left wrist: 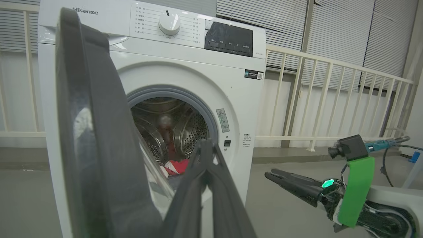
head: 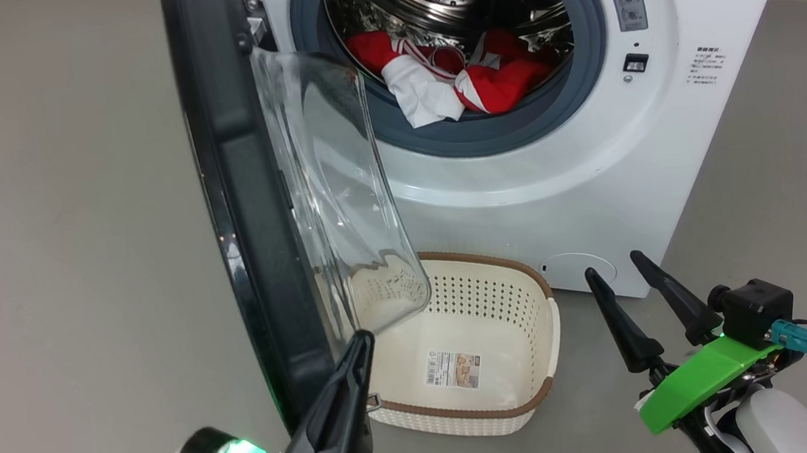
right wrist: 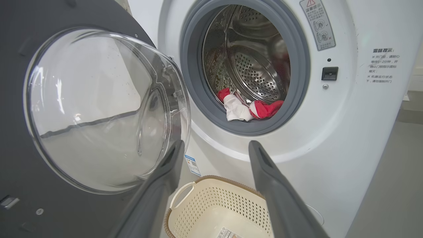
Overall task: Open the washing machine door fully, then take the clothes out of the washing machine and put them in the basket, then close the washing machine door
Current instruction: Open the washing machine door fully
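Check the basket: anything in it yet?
Empty. The basket holds only its paper label; the clothes lie in the washing machine drum.

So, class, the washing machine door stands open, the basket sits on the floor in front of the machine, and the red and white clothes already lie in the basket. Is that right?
Not quite: the clothes lie in the drum of the washing machine, not in the basket. The head view shows it; the rest holds.
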`<state>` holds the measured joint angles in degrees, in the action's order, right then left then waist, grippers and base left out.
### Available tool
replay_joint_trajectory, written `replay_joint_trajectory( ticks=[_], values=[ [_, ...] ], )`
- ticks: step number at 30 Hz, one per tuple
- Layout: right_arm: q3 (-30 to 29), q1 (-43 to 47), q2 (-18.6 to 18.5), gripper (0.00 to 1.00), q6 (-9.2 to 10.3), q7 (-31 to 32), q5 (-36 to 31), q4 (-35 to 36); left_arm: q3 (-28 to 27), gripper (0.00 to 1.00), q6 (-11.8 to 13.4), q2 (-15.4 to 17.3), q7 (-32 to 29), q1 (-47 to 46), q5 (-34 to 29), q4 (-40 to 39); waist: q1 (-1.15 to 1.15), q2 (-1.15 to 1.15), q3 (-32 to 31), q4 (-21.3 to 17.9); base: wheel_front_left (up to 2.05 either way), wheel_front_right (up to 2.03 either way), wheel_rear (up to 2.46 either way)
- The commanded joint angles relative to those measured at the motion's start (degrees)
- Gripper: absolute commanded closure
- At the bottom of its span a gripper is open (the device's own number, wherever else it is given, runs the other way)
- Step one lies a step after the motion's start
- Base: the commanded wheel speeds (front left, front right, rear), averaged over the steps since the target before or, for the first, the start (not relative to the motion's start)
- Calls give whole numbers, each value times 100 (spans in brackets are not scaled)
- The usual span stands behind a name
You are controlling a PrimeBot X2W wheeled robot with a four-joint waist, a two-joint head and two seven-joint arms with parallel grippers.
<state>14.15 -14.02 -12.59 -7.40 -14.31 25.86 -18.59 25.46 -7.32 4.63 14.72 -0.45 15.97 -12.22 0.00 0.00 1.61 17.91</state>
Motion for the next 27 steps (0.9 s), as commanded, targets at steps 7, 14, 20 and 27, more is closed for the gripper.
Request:
replay_joint_trajectory(
  ticks=[7, 14, 20, 27],
  values=[
    [137, -14, 2, 0, -9, -69, 65, 102, -30, 100, -17, 9, 28, -225, 301, 541, 0, 0, 41, -7, 0, 0, 0],
    [139, -57, -8, 0, -9, -69, 67, 93, 156, 100, -17, 9, 28, -331, 497, 1090, 0, 0, 84, -23, 0, 0, 0],
    [138, -65, -6, 0, -9, -69, 70, 74, 217, 100, -17, 19, 28, -395, 605, 1364, 0, 0, 99, -23, 0, 0, 0],
    [114, -67, 14, 0, -9, -69, 73, 71, 39, 100, -17, 26, 28, -431, 679, 1623, 0, 0, 114, -10, 0, 0, 0]
  ],
)
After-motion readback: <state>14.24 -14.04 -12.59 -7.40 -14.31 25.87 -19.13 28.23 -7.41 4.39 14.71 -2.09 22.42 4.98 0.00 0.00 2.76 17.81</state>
